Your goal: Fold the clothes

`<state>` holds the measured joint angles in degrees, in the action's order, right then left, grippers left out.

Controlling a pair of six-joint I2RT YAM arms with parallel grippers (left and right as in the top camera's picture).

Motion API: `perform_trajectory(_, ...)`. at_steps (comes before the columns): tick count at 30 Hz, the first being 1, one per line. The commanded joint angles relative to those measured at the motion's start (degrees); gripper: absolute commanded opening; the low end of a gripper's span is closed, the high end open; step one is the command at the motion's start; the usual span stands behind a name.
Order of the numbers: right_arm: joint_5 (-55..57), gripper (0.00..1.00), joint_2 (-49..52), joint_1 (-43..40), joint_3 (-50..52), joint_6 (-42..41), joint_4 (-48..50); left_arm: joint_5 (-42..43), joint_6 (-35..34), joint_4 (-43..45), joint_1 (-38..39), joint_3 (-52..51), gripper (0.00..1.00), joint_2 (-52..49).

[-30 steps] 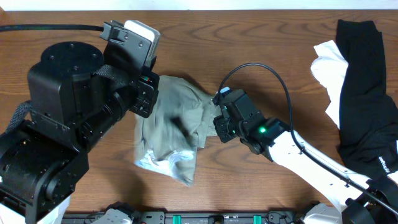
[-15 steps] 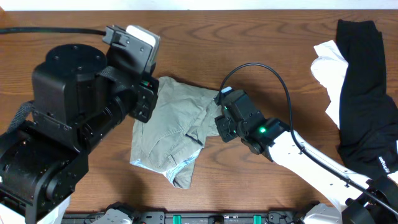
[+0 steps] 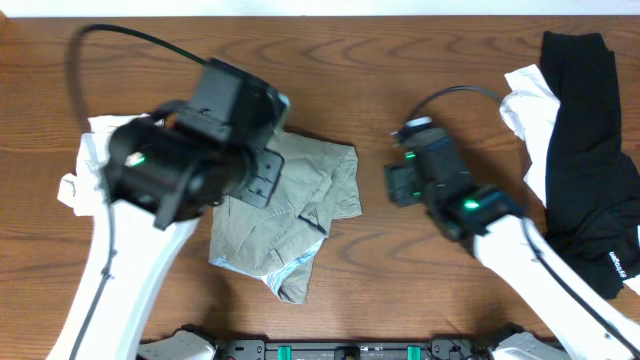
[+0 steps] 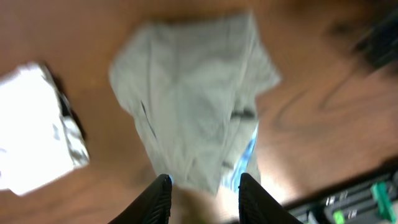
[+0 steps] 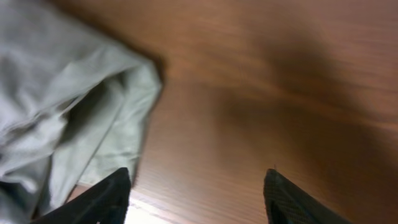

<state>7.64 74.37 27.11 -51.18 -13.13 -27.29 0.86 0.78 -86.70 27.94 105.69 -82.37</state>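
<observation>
On the wooden table (image 3: 400, 60), a little left of its middle:

- Khaki shorts (image 3: 300, 205): lying crumpled in a loose heap. Whitish lining is showing along the edge nearest the robot.

- Left gripper (image 4: 204, 200): hanging high over the shorts. Its two dark fingers (image 4: 157, 200) are standing a moderate way apart and gripping nothing. Seen from its wrist, the cloth is spreading out ahead of and below the tips. The tips are not touching the hem. Seen from overhead, the arm's bulky head is covering the upper left part of the shorts.

- Right gripper (image 5: 196, 199): hovering over bare wood to the right of the shorts. Its fingers are standing wide apart and holding nothing. Seen from its wrist, the shorts' right edge is lying ahead of the fingers and off to one side, not between them. Seen from overhead, a strip of bare table is separating this gripper from the cloth.

- White bundle (image 3: 85, 165): lying at the left of the table, partly under the left arm. It is near the shorts but apart from them.

- Black garment (image 3: 585, 150): lying lengthwise along the right edge, draped over a white garment (image 3: 525, 100). Both are sitting well apart from the shorts and from both grippers.
</observation>
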Motion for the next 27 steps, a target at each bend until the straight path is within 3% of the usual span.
perform_trajectory(1,1.14,0.73,-4.24,-4.94,0.17,-0.11,-2.10,-1.40,-3.58,0.02,1.60,-8.59,0.36,0.94)
perform_trajectory(11,-2.08,0.77,-8.46,-14.80,0.20,1.60,-8.28,-5.09,-16.87,14.97,10.67,-38.12,0.37,9.35)
perform_trajectory(16,-2.08,0.77,-8.46,-14.78,0.20,1.62,-8.57,-14.03,-28.61,17.88,14.08,-47.67,0.38,12.07)
perform_trajectory(27,-2.05,0.78,-8.46,-14.78,0.20,1.62,-9.01,-15.37,-30.27,28.61,14.88,-57.70,0.44,12.02)
